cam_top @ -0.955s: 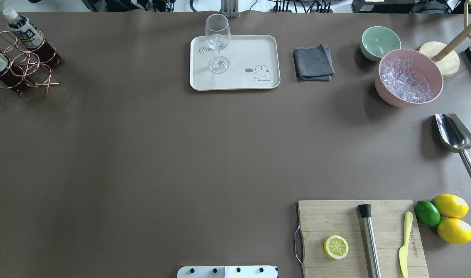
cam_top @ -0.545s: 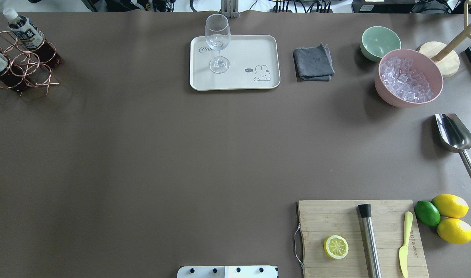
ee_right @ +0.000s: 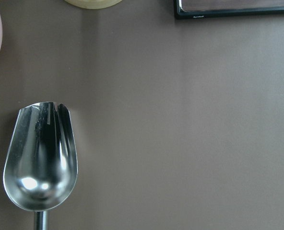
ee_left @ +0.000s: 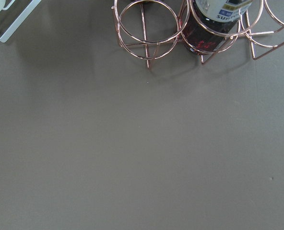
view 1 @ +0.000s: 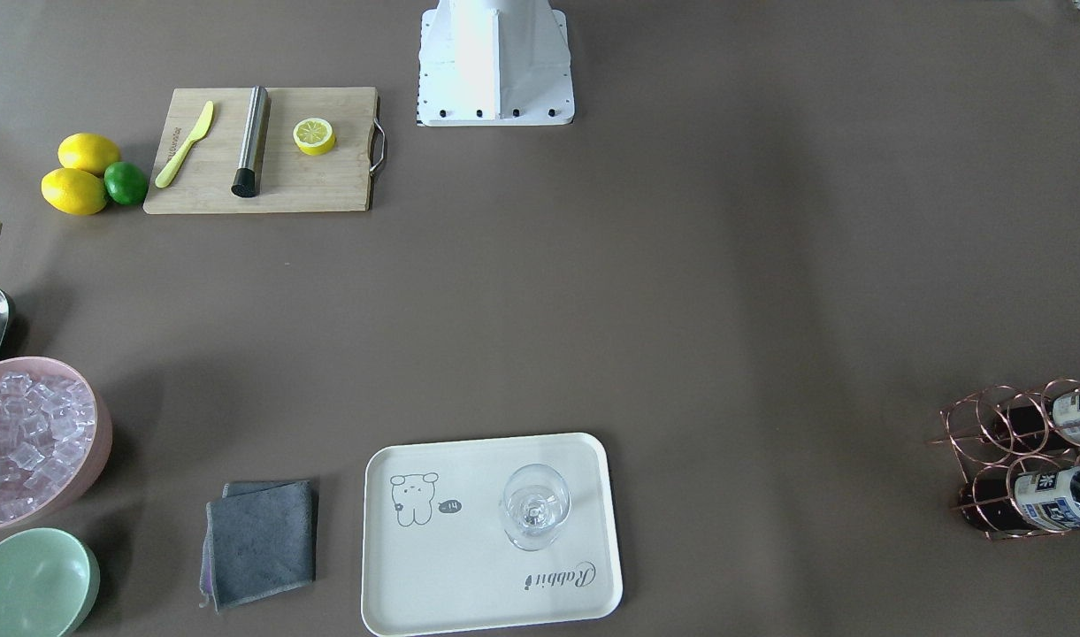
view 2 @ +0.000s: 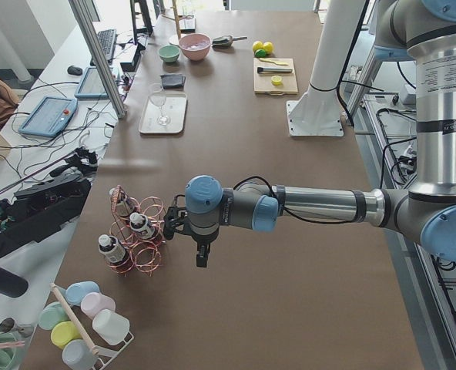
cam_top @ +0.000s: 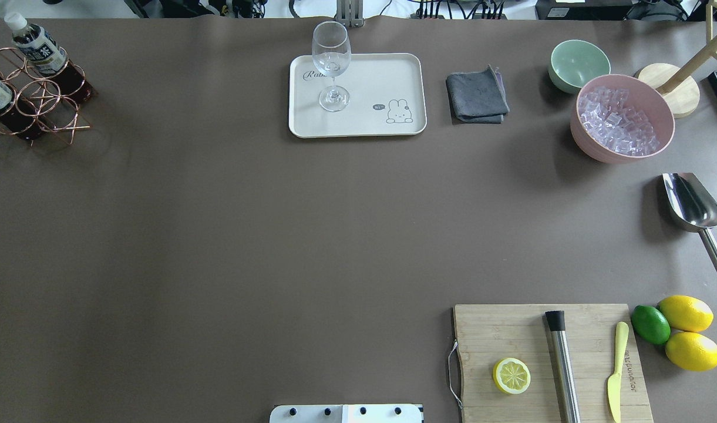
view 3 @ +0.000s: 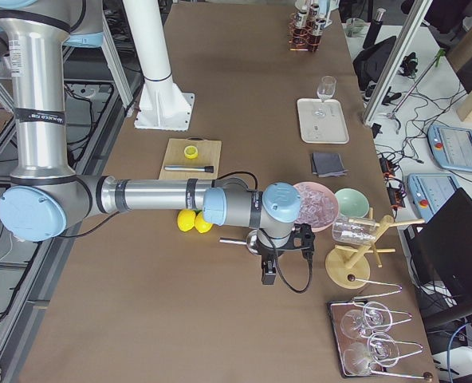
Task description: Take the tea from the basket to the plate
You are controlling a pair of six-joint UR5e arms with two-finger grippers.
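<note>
Copper-wire basket [cam_top: 36, 101] holds the tea [cam_top: 40, 51], well apart from plate [cam_top: 387, 76].

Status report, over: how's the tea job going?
Left gripper near basket, right gripper by scoop; open or shut, cannot tell. Tea in basket, untouched. Wine glass on plate, room beside it.

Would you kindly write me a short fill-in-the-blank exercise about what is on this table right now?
1. The only thing standing on the plate is a wine ____.
2. The tea bottles stand in the copper wire ____.
3. The pink bowl is filled with ____ cubes.
4. On the cutting board lie a lemon half, a steel muddler and a yellow ____.

Missing words: glass; basket; ice; knife.
</note>
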